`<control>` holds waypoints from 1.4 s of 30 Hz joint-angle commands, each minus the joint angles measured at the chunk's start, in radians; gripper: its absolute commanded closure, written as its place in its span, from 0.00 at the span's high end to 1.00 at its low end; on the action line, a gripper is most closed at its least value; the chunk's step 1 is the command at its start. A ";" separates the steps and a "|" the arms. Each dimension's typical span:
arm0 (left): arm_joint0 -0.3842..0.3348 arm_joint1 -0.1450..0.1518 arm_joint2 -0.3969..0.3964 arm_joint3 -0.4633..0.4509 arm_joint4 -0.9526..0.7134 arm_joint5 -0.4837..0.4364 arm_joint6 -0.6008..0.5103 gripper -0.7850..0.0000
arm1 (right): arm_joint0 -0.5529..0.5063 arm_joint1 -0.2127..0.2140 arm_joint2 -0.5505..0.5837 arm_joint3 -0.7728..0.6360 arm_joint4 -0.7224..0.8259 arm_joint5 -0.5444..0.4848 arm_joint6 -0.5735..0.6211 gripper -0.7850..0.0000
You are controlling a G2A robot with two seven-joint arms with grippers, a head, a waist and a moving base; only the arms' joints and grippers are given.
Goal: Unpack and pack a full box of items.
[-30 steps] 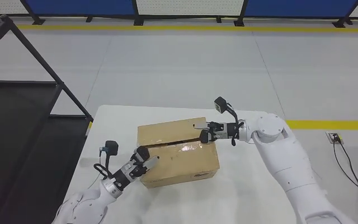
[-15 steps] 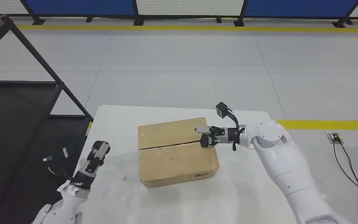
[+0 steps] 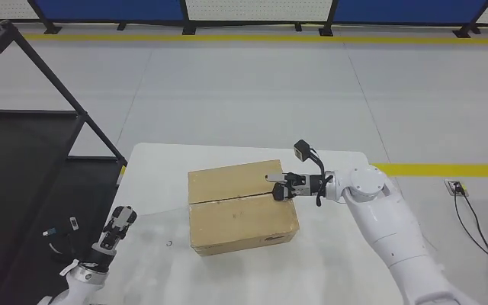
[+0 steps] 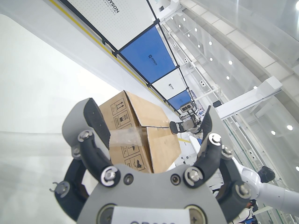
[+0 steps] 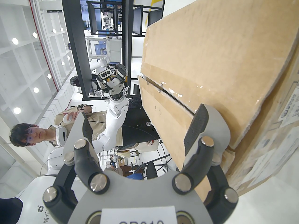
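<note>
Nearest the robot, the left gripper [image 4: 149,109] hangs at the left edge of the white table [image 3: 164,171]. Its fingers are spread wide with nothing between them, and it is well apart from the brown corrugated cardboard box [image 3: 240,213], which stands mid-table with both top flaps down. Farther out, at the box's right end, the right gripper [image 3: 277,187] is likewise spread and empty. One black ribbed pad [image 5: 195,127] lies over a flap just beside the centre seam [image 3: 236,200]; whether it presses on the card I cannot tell. The step in hand looks to be closing the box. The sound way is to hold the flaps down and bring the loose tape over to seal the seam. The box could slide, and bringing the left gripper in to brace the far end would help. The right wrist view shows the seam gaping and glossy along its length, where the top view gives a thin dark line. The left wrist view shows a strip of clear tape [image 4: 127,136] stretching out from the box's left end, a likely snag. The top view makes plain how far the left gripper stands from the box.
</note>
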 commanded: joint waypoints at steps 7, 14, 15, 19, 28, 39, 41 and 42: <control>-0.005 -0.008 0.043 0.022 0.067 0.082 -0.039 1.00 | -0.021 0.002 -0.002 -0.036 -0.008 0.007 -0.032 1.00; -0.057 -0.020 0.123 0.108 0.046 0.154 -0.126 1.00 | -0.048 0.012 0.002 -0.087 -0.015 0.026 -0.024 1.00; -0.063 -0.022 0.131 0.114 0.040 0.160 -0.135 1.00 | -0.049 0.013 0.003 -0.089 -0.015 0.027 -0.025 1.00; -0.099 -0.030 0.169 0.157 0.019 0.195 -0.165 1.00 | -0.059 0.018 0.007 -0.103 -0.018 0.029 -0.026 1.00; -0.206 -0.051 0.233 0.278 -0.105 0.228 -0.236 1.00 | -0.070 0.028 0.013 -0.128 -0.012 0.041 -0.017 1.00; -0.352 -0.095 0.275 0.432 -0.399 0.256 -0.183 1.00 | -0.070 0.035 0.007 -0.141 -0.006 0.057 -0.008 1.00; -0.370 -0.100 0.272 0.452 -0.428 0.240 -0.181 1.00 | -0.069 0.036 0.005 -0.144 -0.007 0.062 -0.010 1.00; -0.373 -0.101 0.268 0.457 -0.435 0.233 -0.178 1.00 | -0.068 0.036 0.005 -0.145 -0.006 0.063 -0.012 1.00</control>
